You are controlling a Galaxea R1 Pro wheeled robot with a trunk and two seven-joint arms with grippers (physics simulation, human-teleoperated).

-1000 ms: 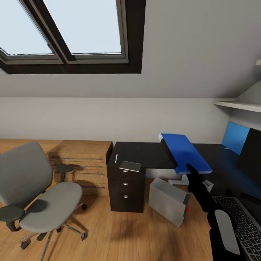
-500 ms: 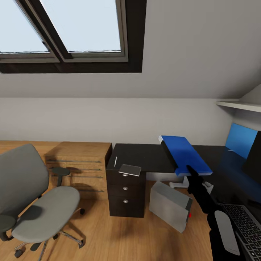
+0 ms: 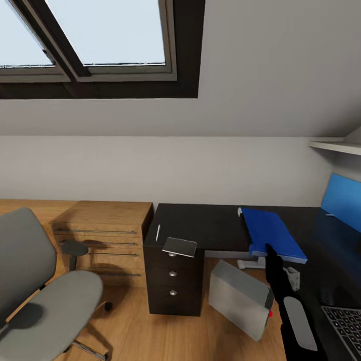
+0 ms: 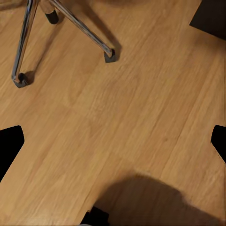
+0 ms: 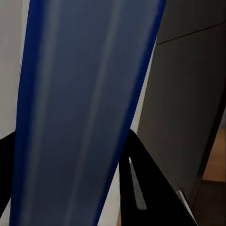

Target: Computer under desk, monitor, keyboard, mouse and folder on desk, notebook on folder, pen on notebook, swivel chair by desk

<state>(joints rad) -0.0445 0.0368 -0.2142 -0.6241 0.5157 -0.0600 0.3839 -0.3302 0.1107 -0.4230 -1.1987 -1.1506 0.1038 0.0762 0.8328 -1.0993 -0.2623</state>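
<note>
From the head camera, the right arm is reaching up from the 5 o'clock corner, and the right gripper point(image 3: 271, 250) is meeting the near edge of the blue folder point(image 3: 273, 233), which is lying over the glossy black desk point(image 3: 205, 223) at about 4 o'clock; its near end is jutting past the desk's front edge. The thin grey notebook point(image 3: 179, 246) is sitting at the desk's near corner above the drawer unit point(image 3: 173, 281), overhanging the edge slightly, and the white pen point(image 3: 158, 232) is lying just beside it on the top. The light grey computer point(image 3: 239, 299) is standing tilted on the plank floor point(image 3: 150, 331) beside the drawers, partly under the desk. The keyboard point(image 3: 346, 328) is peeking in at the 4 o'clock corner, and the grey chair point(image 3: 40, 296) is standing at 8 o'clock, well apart from the desk, next to a wooden cabinet point(image 3: 103, 235). In the left wrist view, the left gripper's dark fingertips point(image 4: 9, 148) are standing wide apart, holding nothing, above bare floor with the chair's metal legs nearby. In the right wrist view, the folder is sitting between the right gripper's dark fingers point(image 5: 148, 188), which are closed on it.
</note>
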